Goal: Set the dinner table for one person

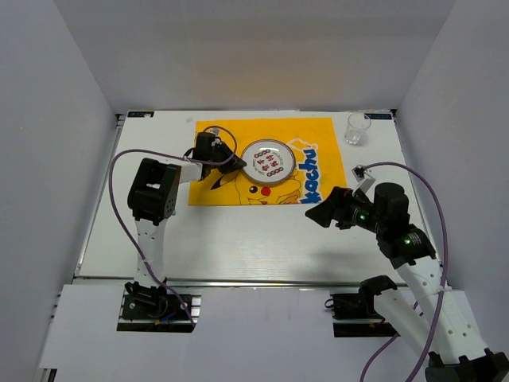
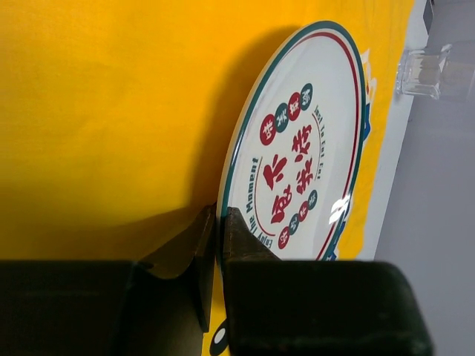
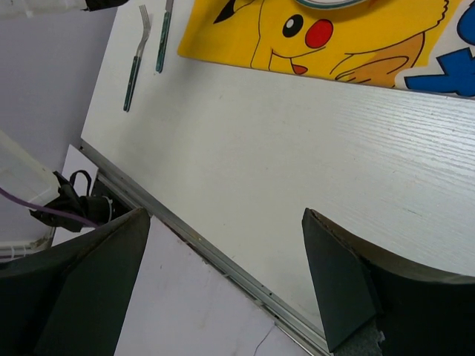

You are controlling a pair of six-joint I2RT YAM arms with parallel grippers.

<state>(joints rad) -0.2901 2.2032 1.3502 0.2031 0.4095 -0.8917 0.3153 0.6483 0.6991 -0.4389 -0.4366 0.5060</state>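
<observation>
A round white plate (image 1: 269,163) with red and green characters lies on the yellow Pikachu placemat (image 1: 318,171) at the back of the white dinner table (image 1: 238,239). My left gripper (image 1: 231,159) is shut on the plate's left rim. In the left wrist view the two fingers pinch the rim (image 2: 219,219) of the plate (image 2: 304,141), which casts a shadow on the placemat (image 2: 111,111). My right gripper (image 1: 316,213) is open and empty above the bare table right of the middle, its jaws wide apart in the right wrist view (image 3: 226,230).
A clear glass (image 1: 357,127) stands at the back right, off the placemat; it also shows in the left wrist view (image 2: 427,70). A fork (image 3: 136,55) and a second utensil (image 3: 163,33) lie on the table left of the placemat (image 3: 334,41). A metal rail (image 3: 223,263) runs along the front edge.
</observation>
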